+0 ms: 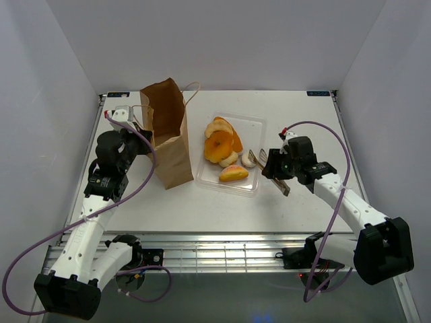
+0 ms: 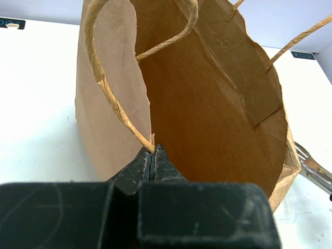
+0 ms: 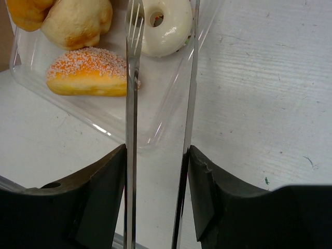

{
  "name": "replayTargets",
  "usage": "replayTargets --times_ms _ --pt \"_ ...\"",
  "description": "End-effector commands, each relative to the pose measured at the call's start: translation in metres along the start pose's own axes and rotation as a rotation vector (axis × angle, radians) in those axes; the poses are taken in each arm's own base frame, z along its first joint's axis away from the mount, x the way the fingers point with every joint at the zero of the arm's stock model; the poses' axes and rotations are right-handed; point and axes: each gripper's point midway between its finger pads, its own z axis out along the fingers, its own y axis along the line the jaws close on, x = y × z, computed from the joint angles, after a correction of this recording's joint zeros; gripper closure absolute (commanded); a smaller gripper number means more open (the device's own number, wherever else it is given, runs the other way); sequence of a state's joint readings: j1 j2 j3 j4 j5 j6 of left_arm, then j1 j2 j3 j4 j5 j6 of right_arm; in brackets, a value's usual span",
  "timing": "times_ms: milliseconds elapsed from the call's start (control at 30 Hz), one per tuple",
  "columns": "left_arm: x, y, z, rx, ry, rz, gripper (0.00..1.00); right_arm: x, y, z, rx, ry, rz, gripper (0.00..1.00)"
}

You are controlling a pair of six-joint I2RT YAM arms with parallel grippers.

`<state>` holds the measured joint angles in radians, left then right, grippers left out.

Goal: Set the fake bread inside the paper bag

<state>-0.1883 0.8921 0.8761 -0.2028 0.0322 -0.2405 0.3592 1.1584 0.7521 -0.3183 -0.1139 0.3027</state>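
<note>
The left gripper [image 2: 153, 162], its fingers pinched tight on the near rim of the paper bag [image 1: 165, 131] right where a string handle [image 2: 111, 101] is fixed, holds the upright brown bag with its mouth open at the left of a white table [image 1: 236, 208]. The bag carries no print on the faces in view. The only markings are small dark labels [image 1: 318, 93] at the table's far corners, too small to read. The fake bread [image 1: 222, 148] lies in a clear plastic tray [image 1: 252, 124] just right of the bag, orange buns heaped at the far left, a sugared bun [image 3: 85, 78] at the near edge, and a white ring doughnut [image 3: 166, 21] at the right. The right gripper [image 3: 158, 171] clasps the metal tongs [image 3: 132, 104] by both arms, the blades standing apart and reaching over the tray's near right corner, the doughnut seen between them. Whether a blade touches any pastry cannot be told. Bare table lies open in front of the tray and to its right, and pale walls close in on three sides.
</note>
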Motion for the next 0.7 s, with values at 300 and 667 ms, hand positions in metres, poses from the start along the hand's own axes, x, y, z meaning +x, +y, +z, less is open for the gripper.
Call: replayTargets --times_ms 300,667 --pt "-0.001 -0.002 -0.002 0.003 0.001 0.014 1.0 -0.027 0.014 0.006 -0.073 -0.071 -0.013 0.47" --pt "-0.001 -0.003 -0.002 0.003 0.001 0.016 1.0 -0.018 0.001 0.009 -0.044 -0.05 0.035 0.46"
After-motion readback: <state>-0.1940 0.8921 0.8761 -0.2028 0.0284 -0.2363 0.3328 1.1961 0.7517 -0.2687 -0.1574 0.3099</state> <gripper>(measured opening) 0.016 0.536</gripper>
